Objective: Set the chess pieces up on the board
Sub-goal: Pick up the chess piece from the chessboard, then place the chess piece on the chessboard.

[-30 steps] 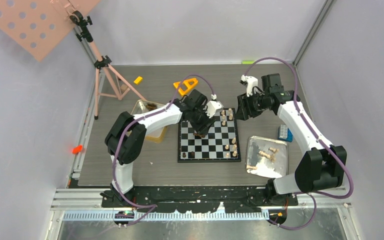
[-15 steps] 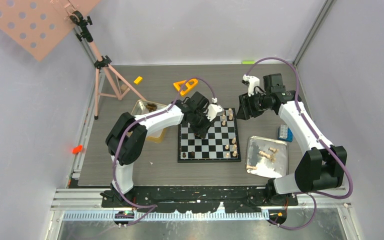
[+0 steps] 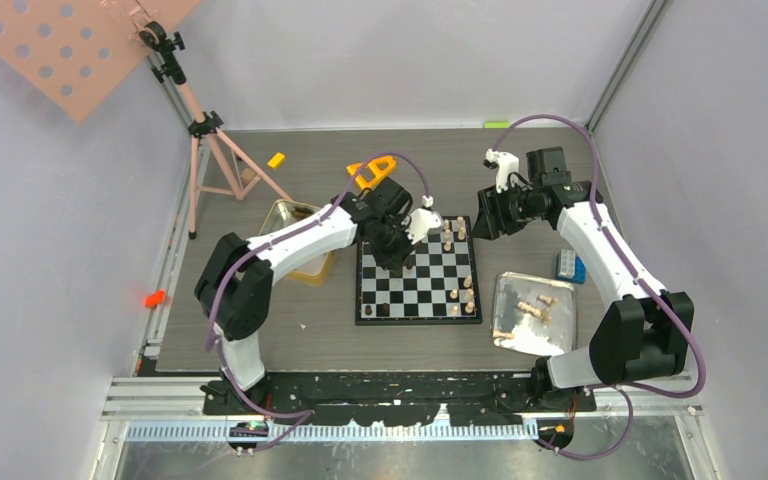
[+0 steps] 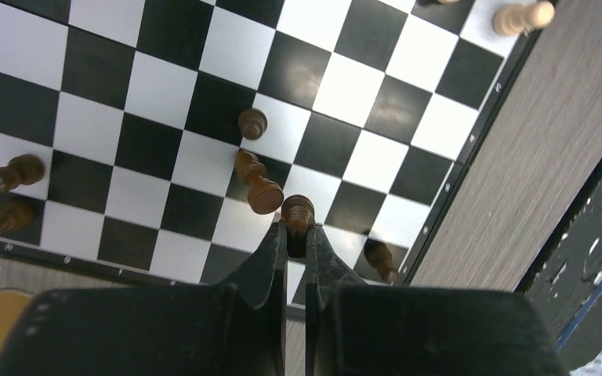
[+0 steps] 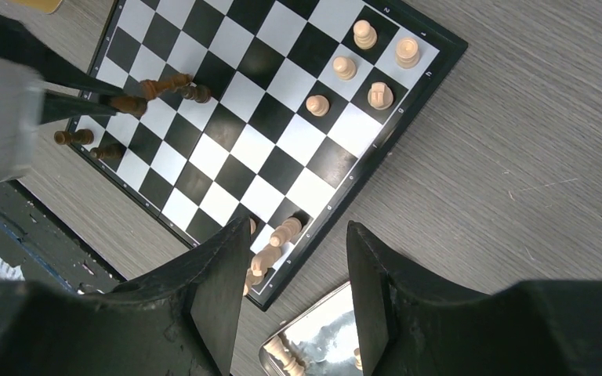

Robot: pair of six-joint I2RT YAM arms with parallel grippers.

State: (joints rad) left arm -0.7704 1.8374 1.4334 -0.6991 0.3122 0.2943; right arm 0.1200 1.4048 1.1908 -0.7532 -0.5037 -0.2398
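The board (image 3: 430,290) lies mid-table with dark and pale chess pieces on it. My left gripper (image 4: 296,235) is shut on a dark brown piece (image 4: 298,213) over the board's left half (image 3: 397,262). Right beside it a dark piece (image 4: 255,184) lies on its side, and another (image 4: 252,123) stands upright. More dark pieces (image 4: 16,172) sit near the board edge. Pale pieces (image 5: 372,59) cluster at the far right corner (image 3: 452,235). My right gripper (image 5: 299,231) is open and empty, hovering above the board's far right edge (image 3: 482,222).
A silver tray (image 3: 550,340) with several pale pieces sits right of the board. A gold tin (image 3: 300,262) lies to the left. A blue brick (image 3: 567,265), an orange frame (image 3: 372,172), a small orange block (image 3: 276,159) and a tripod (image 3: 205,150) stand around.
My left gripper's fingers have closed on the dark piece, and the arm has shifted slightly toward the far left of the board. The right arm has barely moved.
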